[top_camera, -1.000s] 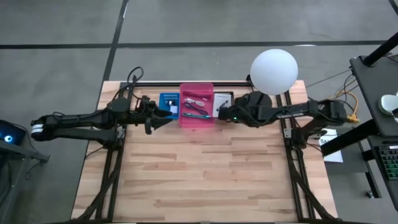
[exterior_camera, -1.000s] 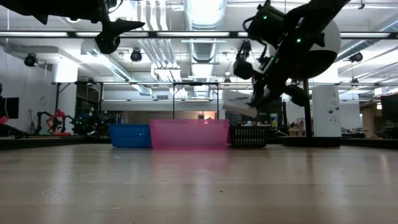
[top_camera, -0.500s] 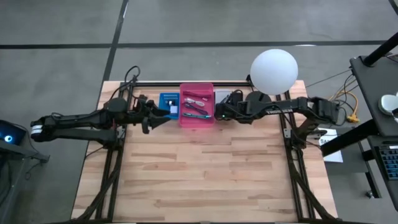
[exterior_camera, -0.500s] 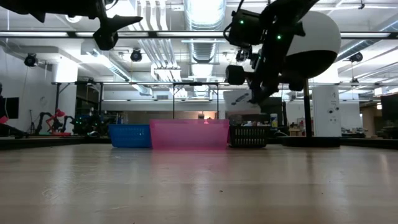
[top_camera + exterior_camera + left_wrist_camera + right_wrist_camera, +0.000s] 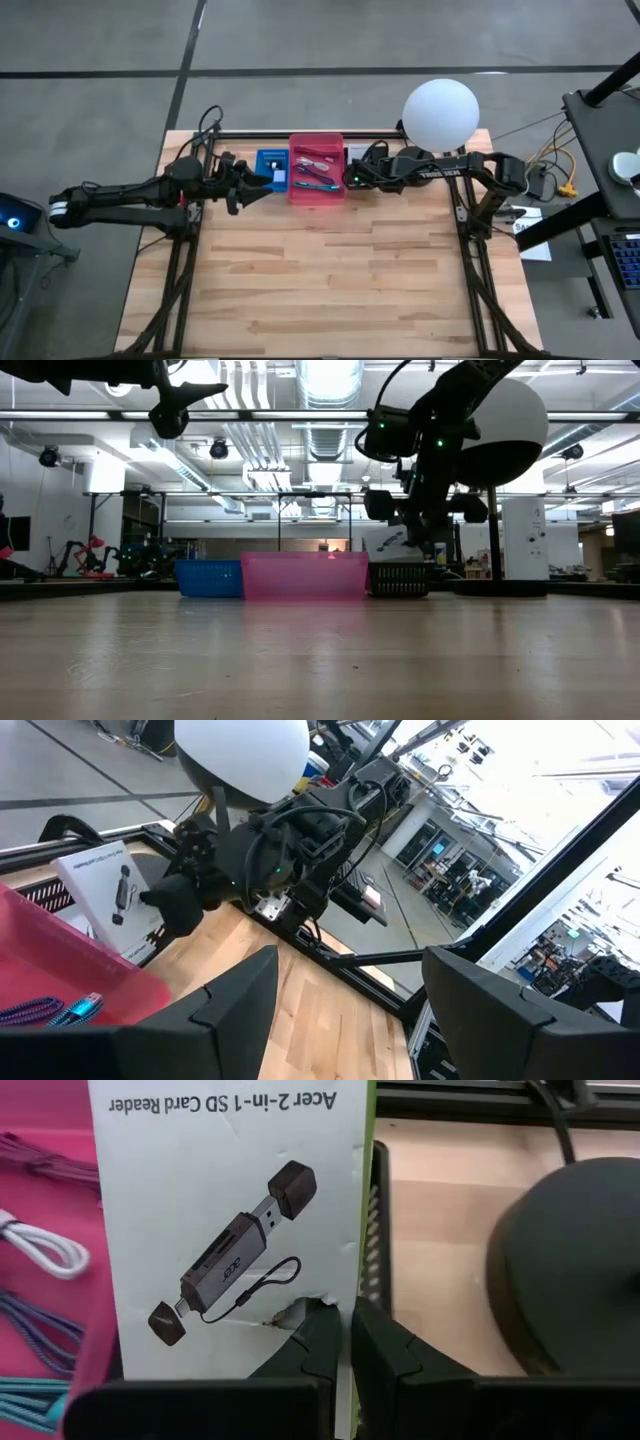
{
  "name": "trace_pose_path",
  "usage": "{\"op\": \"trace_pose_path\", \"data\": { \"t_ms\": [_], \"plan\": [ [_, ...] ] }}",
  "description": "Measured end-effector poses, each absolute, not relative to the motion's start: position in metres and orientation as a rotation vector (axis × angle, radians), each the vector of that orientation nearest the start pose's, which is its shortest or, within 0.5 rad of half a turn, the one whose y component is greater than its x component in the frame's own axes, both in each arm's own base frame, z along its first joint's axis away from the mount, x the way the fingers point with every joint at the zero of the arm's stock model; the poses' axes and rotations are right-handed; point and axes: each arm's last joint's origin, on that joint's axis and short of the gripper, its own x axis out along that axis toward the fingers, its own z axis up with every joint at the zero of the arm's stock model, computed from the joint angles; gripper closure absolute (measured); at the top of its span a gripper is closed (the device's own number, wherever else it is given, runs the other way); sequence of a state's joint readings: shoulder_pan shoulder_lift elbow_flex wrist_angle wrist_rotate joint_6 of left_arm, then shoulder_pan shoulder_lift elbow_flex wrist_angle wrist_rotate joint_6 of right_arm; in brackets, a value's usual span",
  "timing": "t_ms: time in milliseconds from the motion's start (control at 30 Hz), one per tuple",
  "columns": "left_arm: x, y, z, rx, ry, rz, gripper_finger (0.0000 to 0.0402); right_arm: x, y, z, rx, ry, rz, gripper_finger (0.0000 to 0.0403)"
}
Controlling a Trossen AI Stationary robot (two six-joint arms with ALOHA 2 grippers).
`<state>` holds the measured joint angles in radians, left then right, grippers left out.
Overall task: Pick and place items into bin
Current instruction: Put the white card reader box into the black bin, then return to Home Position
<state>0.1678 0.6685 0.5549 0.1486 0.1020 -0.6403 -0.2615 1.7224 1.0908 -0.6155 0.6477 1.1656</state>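
Note:
My right gripper (image 5: 349, 1342) is shut on a white card-reader box (image 5: 225, 1220), which is tilted just over a black mesh basket (image 5: 400, 578) at the table's far edge. The box (image 5: 386, 543) also shows in the low view. Beside the basket stand a pink bin (image 5: 316, 168) with teal and purple cables (image 5: 50, 1010) and a blue bin (image 5: 270, 163). My left gripper (image 5: 262, 186) hovers open and level near the blue bin, touching nothing. My right gripper pinches the box between its two fingers at the edge beside its green side (image 5: 345, 1305), near one end. The fingers slant down from the table's right. The box is tilted, its lower end at the black basket's rim; whether it touches the basket I cannot tell.
A white globe lamp (image 5: 440, 115) on a dark base (image 5: 560, 1260) stands close behind my right arm at the far right. The three containers line the far edge. Bare wooden tabletop (image 5: 320, 270) stretches toward the near edge.
My right gripper has turned and dipped slightly. The box has come down with it to the black basket's rim. My left gripper has stayed open.

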Motion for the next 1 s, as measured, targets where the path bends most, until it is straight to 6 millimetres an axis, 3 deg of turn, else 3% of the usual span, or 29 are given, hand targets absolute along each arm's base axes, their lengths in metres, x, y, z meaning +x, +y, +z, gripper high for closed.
{"op": "trace_pose_path", "data": {
  "t_ms": [333, 867, 1000],
  "plan": [
    [0.1577, 0.0237, 0.3024, -0.636, -0.055, 0.052, 0.0169, 0.3087, -0.1027, 0.1823, 0.707, 0.610, -1.376, 0.0392],
    [0.1578, 0.0238, 0.3024, -0.637, -0.055, 0.052, 0.0169, 0.3090, -0.1020, 0.1817, 0.709, 0.636, -1.353, 0.0330],
    [0.1578, 0.0237, 0.3025, -0.637, -0.055, 0.052, 0.0169, 0.3140, -0.0991, 0.1830, 0.739, 0.657, -1.263, 0.0320]
  ]
}}
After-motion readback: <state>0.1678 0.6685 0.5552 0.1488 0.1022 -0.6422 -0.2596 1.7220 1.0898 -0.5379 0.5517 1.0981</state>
